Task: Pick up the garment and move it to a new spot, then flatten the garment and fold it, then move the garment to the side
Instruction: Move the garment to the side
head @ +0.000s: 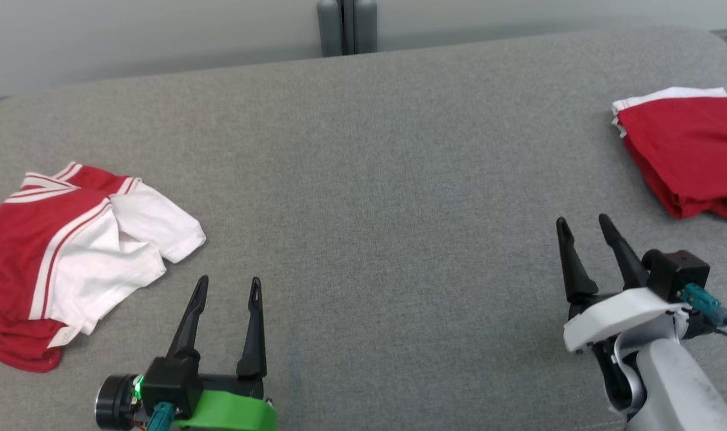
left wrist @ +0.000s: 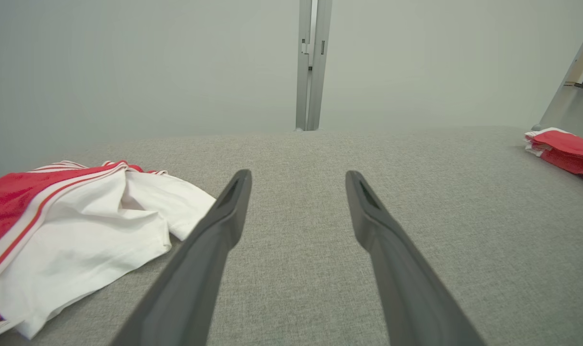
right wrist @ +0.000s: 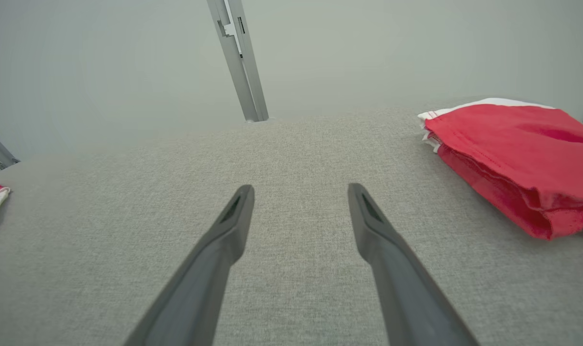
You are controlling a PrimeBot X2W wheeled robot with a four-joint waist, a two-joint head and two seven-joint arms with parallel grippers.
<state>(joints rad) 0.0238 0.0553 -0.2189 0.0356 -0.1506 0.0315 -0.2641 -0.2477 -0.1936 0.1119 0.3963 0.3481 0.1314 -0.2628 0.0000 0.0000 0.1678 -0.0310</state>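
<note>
Status: left gripper [head: 229, 279] and right gripper [head: 582, 218] are hanging open, empty; folded garment [head: 687, 143] is lying off right gripper's right, crumpled garment [head: 70, 251] off left gripper's left seemingly pending.

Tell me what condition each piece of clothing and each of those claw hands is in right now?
Red-and-white cloth garment: crumpled, unfolded, at the robot's left.
Red cloth garment with white trim: folded, at the robot's right.
Left gripper: open, holding nothing.
Right gripper: open, holding nothing.
</note>
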